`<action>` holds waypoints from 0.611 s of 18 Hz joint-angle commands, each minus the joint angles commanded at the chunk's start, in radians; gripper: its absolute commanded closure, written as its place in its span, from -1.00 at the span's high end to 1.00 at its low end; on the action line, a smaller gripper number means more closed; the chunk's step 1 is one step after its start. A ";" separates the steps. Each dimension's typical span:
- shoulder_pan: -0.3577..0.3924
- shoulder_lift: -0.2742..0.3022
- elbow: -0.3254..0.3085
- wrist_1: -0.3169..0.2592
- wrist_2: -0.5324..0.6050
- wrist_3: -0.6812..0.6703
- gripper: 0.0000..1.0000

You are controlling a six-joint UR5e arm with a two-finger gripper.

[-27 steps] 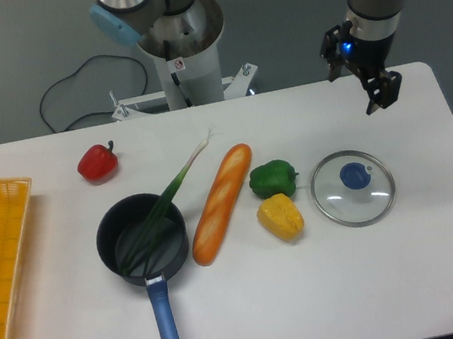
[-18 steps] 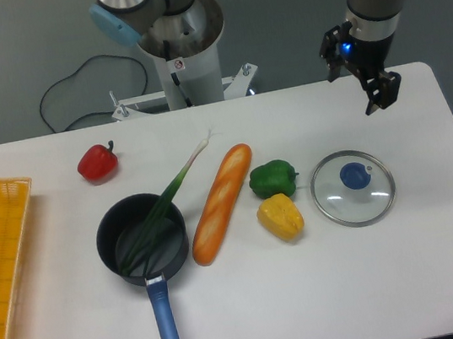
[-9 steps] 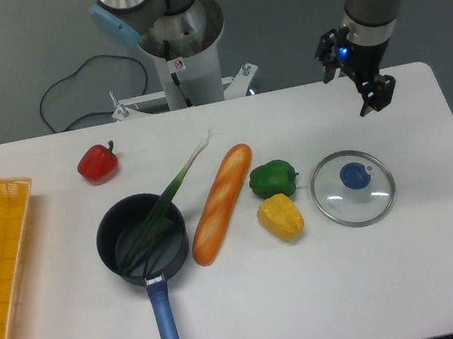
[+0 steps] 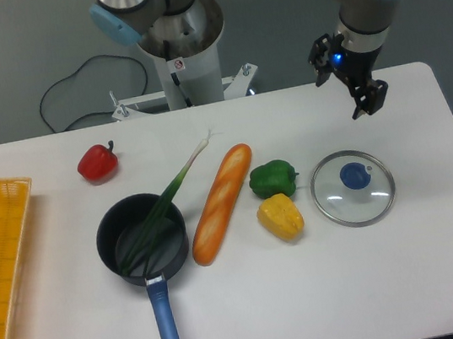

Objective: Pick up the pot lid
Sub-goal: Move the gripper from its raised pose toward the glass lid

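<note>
The hand (image 4: 338,96) has shifted a little toward the picture's left, and its fingers now line up more nearly with the blue knob (image 4: 354,175) on the glass pot lid (image 4: 335,212). They are spread wide, with nothing between them. The lid hasn't moved: it lies knob up on the counter (image 4: 413,278), just beside the green bell pepper (image 4: 273,179). I'd call this early approach, sideways aim mostly settled. What remains, I judge, is to come toward the near side and descend over the knob, keeping clear of that pepper.
</note>
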 joint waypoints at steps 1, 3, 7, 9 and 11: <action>-0.002 0.000 0.000 0.000 0.000 0.000 1.00; -0.003 -0.002 -0.002 0.002 0.002 -0.002 1.00; -0.012 -0.003 -0.014 0.002 0.005 -0.003 1.00; -0.015 -0.003 -0.017 0.002 0.005 -0.002 1.00; -0.015 -0.003 -0.017 0.002 0.002 -0.002 1.00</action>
